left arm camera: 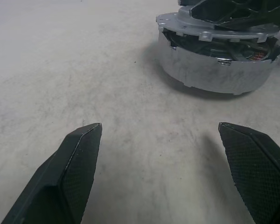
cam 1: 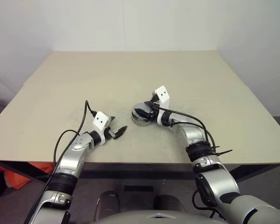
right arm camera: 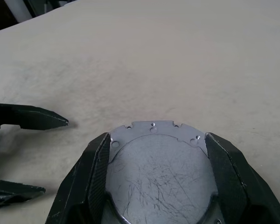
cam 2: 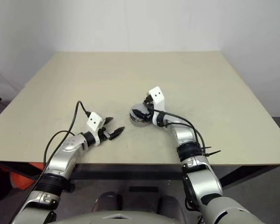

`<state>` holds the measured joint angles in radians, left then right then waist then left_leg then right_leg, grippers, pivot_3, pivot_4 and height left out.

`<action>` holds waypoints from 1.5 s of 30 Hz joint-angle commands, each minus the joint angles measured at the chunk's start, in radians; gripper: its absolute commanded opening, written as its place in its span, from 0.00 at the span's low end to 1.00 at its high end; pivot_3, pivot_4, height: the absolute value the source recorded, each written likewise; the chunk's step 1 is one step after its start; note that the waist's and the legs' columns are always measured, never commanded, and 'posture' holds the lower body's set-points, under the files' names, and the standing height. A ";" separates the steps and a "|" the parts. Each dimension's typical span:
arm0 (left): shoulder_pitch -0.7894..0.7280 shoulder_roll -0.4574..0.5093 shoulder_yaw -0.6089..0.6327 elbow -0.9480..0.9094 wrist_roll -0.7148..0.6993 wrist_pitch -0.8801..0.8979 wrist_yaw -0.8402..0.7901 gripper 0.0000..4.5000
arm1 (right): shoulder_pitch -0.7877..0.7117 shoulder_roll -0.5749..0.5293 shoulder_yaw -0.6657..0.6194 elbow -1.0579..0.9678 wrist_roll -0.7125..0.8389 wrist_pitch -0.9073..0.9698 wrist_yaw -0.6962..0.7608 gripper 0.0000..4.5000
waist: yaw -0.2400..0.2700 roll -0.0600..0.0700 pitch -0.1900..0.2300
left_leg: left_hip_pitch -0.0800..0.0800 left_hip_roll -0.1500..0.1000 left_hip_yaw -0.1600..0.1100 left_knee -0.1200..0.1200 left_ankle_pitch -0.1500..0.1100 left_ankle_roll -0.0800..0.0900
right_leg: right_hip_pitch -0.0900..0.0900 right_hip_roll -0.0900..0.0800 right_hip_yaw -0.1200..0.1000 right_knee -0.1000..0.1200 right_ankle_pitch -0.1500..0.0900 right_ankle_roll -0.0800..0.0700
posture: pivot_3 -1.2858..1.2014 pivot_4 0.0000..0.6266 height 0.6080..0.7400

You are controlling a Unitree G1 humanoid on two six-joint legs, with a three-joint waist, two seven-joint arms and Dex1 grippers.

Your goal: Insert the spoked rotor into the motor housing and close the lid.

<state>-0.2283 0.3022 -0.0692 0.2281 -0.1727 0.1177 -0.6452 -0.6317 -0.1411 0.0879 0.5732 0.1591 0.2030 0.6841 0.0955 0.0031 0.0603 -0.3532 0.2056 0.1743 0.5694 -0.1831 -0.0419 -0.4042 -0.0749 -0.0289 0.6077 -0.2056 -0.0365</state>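
Right fingers [right arm camera: 154, 186] on lid [right arm camera: 156, 172], beige table [cam 1: 130, 79], white walls [cam 1: 130, 23]

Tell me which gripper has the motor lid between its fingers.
The right gripper: its fingers flank the lid on the motor housing. The left gripper is open over bare table, short of the housing.
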 commanded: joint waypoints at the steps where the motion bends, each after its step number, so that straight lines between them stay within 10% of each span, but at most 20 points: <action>1: -0.016 0.007 0.017 -0.022 -0.005 -0.011 0.001 0.95 | 0.006 -0.025 0.009 -0.050 -0.017 -0.023 0.016 0.69 | 0.000 0.000 0.000 | 0.000 0.000 0.000 0.000 0.000 0.000 | 0.000 0.000 0.000 0.000 0.000 0.000 | 0.52 0.00 1.00; 45: -0.006 0.004 0.012 -0.025 -0.003 -0.012 0.001 0.95 | 0.033 -0.108 0.077 -0.103 -0.086 -0.126 0.115 0.69 | -0.001 0.000 0.000 | -0.001 0.000 0.000 0.002 -0.001 0.002 | 0.000 0.000 0.000 0.000 0.000 0.000 | 0.52 0.00 1.00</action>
<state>-0.2263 0.3021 -0.0694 0.2282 -0.1727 0.1176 -0.6454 -0.5733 -0.2466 0.1720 0.4886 0.0790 0.0957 0.8171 0.0944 0.0028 0.0604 -0.3543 0.2058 0.1743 0.5713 -0.1840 -0.0403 -0.4045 -0.0748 -0.0290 0.6079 -0.2056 -0.0365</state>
